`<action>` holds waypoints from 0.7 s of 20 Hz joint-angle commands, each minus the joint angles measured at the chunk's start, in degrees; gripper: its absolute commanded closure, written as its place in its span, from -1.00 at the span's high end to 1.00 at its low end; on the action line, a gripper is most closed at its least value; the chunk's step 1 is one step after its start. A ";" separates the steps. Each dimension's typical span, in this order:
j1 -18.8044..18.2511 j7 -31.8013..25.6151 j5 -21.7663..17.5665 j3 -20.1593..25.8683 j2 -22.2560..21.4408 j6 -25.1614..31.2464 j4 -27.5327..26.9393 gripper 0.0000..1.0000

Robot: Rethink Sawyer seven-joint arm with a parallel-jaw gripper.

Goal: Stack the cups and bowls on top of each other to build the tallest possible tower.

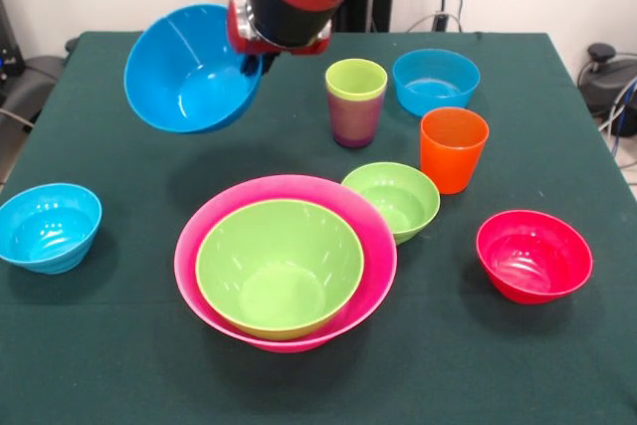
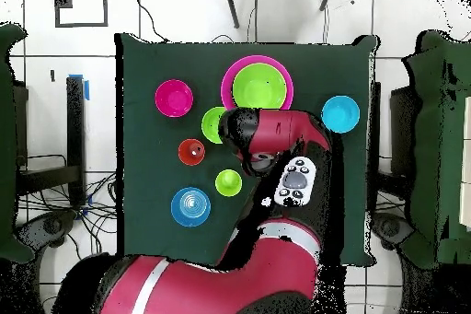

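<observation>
The large blue bowl (image 1: 189, 72) hangs tilted in the air above the table's far left, its opening facing the camera. My gripper (image 1: 249, 64) is shut on its right rim, mostly hidden under the red arm. The large green bowl (image 1: 279, 266) sits nested in the huge pink bowl (image 1: 289, 186) at the centre, also seen from above as green bowl (image 2: 258, 87) in pink bowl (image 2: 281, 63). The lime green cup (image 1: 355, 79) stands inside the purple cup (image 1: 353, 121). The orange cup (image 1: 453, 149) stands alone. In the overhead view the arm hides my gripper and the blue bowl.
A small green bowl (image 1: 393, 198) touches the pink bowl's right side. One small light-blue bowl (image 1: 48, 226) sits at the left and another (image 1: 435, 81) at the back. A small red bowl (image 1: 532, 256) sits at the right. All rest on the dark green table (image 1: 119, 365).
</observation>
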 commanded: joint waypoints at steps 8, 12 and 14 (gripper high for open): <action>-0.20 3.46 0.87 7.84 8.70 6.85 -11.75 -1.00; -0.22 0.60 0.81 9.01 10.35 9.94 -15.98 -1.00; -0.22 0.27 1.18 9.54 10.87 10.46 -17.33 -1.00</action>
